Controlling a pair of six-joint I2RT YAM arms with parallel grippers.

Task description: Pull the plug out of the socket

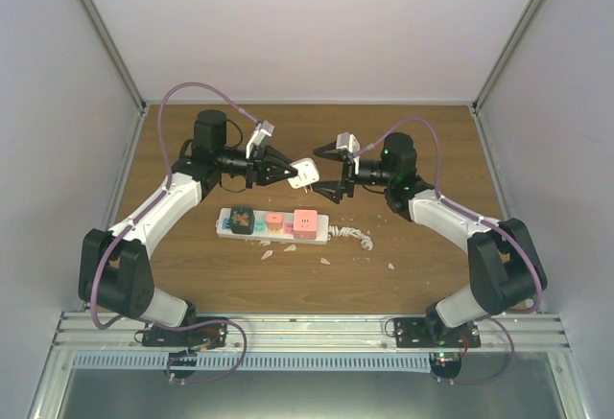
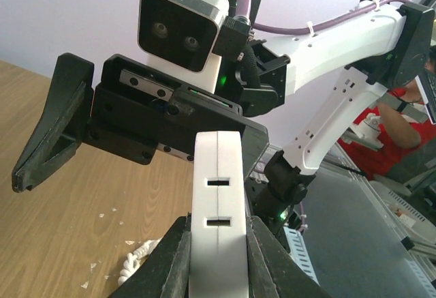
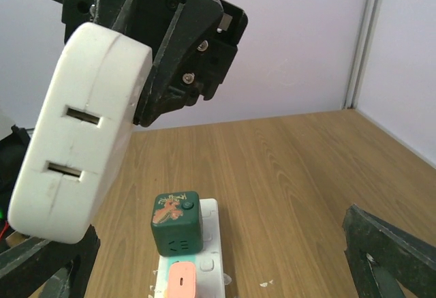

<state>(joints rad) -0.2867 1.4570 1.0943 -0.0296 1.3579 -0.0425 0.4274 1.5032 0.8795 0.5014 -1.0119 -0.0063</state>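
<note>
Top external — left gripper (image 1: pixel 290 172) clamps plug (image 1: pixel 304 173) clear of socket (image 1: pixel 224 227); right gripper (image 1: pixel 324 172) agape.

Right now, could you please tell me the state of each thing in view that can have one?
white plug: out of the socket, held in the air.
left gripper: jaws shut on the white plug.
right gripper: jaws open, empty, beside the white plug.
socket: lying flat, green cube and pink plugs seated in it.
</note>
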